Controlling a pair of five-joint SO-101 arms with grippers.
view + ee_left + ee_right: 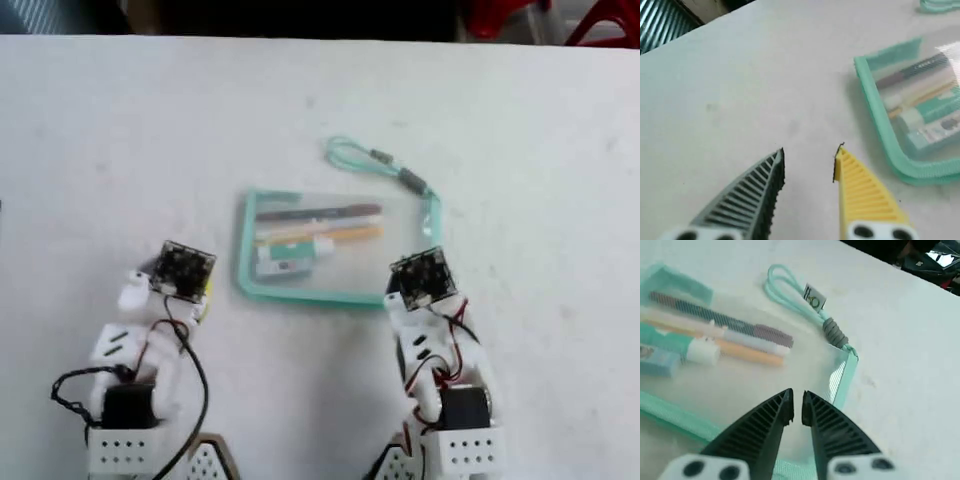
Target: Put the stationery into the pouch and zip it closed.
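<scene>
A clear pouch (335,250) with teal edging lies flat in the middle of the table, with pens, a pencil and an eraser inside (715,337). Its teal cord loop (365,157) trails off the far right corner. My left gripper (807,162) hovers open over bare table just left of the pouch (910,110); one finger is grey, the other yellow. My right gripper (797,407) hangs above the pouch's near right corner, its black fingers almost together with nothing between them. The cord's grey wrap (834,334) joins the pouch at its corner.
White tabletop (120,130) stretches all around the pouch. Both arm bases (125,420) (455,420) stand at the near edge. Dark floor and red chair legs (520,15) lie past the far edge.
</scene>
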